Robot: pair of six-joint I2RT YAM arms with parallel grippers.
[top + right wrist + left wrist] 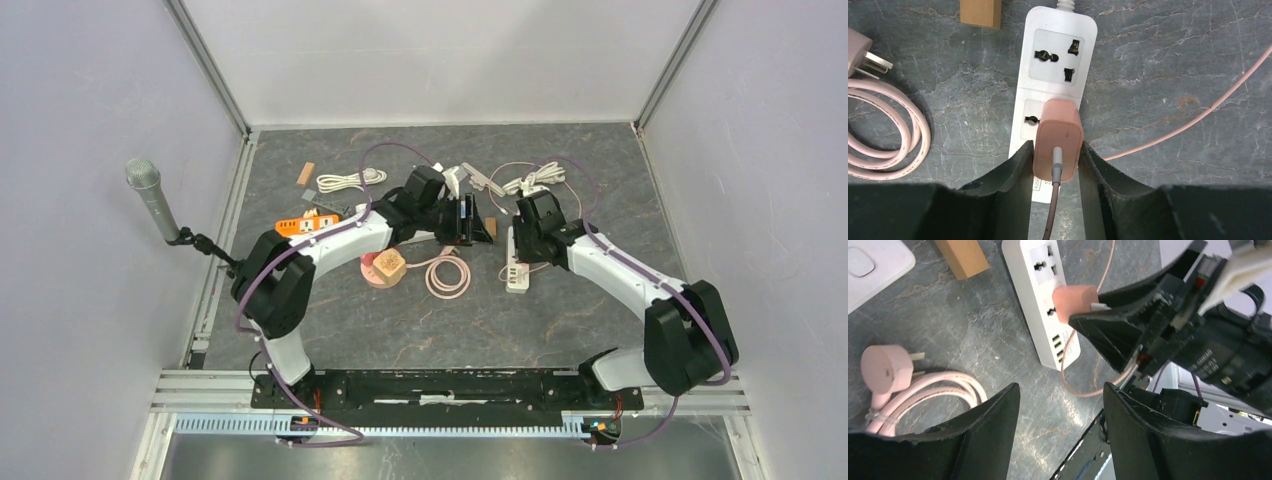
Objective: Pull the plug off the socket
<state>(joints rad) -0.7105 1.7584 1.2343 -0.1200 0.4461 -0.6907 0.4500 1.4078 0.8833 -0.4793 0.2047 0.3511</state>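
Near the middle of the counter (400, 330), a little toward its right edge, lies the white power strip (1055, 75) with the pink charger plug (1058, 132) seated in one socket. The right claw (1055, 150) is closed on the plug, one finger against each side. The left claw (1060, 387) stands open and empty just beside the strip. Grasping is not done yet. Next the right claw opens and closes again; in a pull upward, the strip may lift too unless it is pressed down.

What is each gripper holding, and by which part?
The right gripper pinches the pink plug by its two sides; it sits in the white power strip. The left gripper holds nothing.
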